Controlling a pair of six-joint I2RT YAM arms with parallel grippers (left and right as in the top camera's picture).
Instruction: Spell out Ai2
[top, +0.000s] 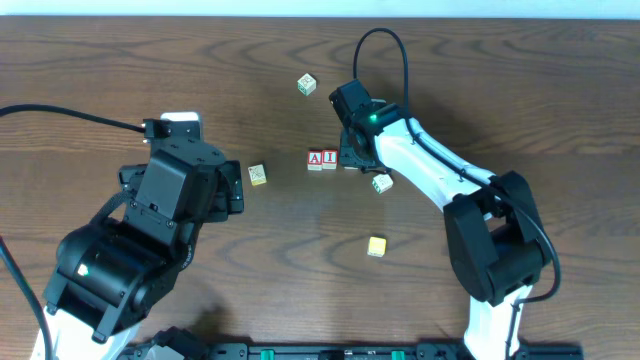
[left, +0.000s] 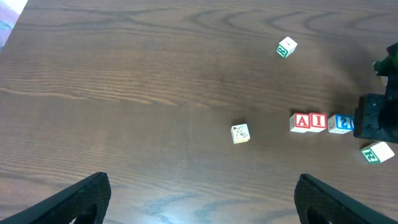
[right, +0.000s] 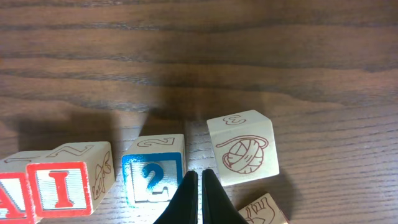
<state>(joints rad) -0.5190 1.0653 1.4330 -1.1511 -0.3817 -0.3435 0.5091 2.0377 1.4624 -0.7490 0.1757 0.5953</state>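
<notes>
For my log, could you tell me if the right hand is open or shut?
Shut: the right hand shows its fingers meeting, no gap.

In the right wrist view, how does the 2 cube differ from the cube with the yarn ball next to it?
The 2 cube has a blue frame and digit; the yarn-ball cube is unframed cream with a red-brown drawing. The 2 cube sits in line with the I cube; the yarn-ball cube is turned askew. Both rest on the table, flanking the shut right gripper.
</notes>
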